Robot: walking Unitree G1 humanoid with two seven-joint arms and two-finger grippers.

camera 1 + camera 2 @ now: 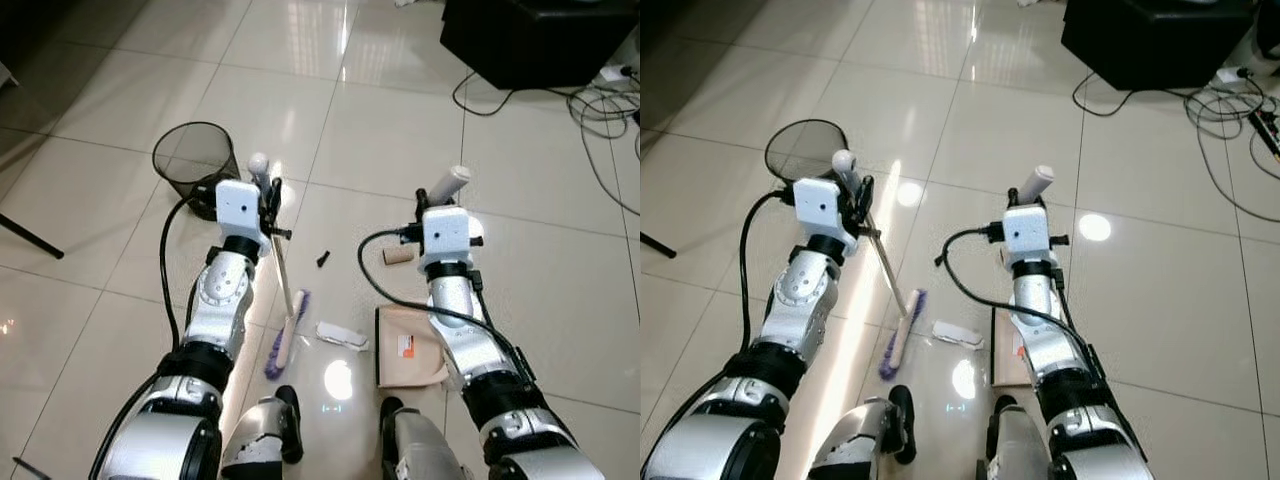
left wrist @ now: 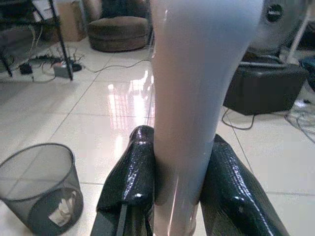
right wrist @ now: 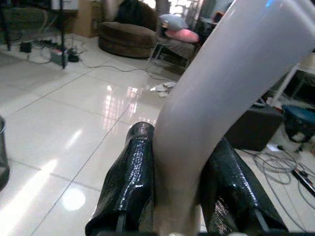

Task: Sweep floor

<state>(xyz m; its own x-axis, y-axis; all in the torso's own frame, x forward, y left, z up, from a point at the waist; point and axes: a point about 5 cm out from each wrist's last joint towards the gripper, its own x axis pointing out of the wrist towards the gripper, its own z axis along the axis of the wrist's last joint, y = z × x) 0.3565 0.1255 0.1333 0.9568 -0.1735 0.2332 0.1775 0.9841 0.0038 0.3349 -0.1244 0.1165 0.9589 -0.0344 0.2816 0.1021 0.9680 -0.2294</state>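
Feet [image 1: 290,425] of the robot: at the bottom edge of the head view, standing on pale glossy floor tiles [image 1: 120,250].

Broom [image 1: 287,330]: purple bristle head on the floor just ahead of the feet; thin stick slants up toward the left gripper [image 1: 268,195], whose black fingers [image 2: 133,179] are clamped on either side of the pale handle [image 2: 194,98], as the left wrist view shows.

Dustpan [image 1: 408,348]: beige, lying flat on the tiles beside the right forearm, with an orange-and-white label [image 1: 405,346] on it. Its long pale handle [image 3: 221,93] is pinched between the fingers of the right gripper [image 1: 432,200], with the handle tip sticking up past the wrist.

Crumpled white paper [image 1: 342,335]: on the floor between broom head and dustpan.

Small dark scrap [image 1: 323,259] and short tan roll [image 1: 398,256]: on the tiles between the two grippers.

Wire-mesh bin [image 1: 196,165]: black, standing just beyond the left gripper, some paper inside.

Black box [image 1: 540,40] and tangled cables [image 1: 600,110]: far right.
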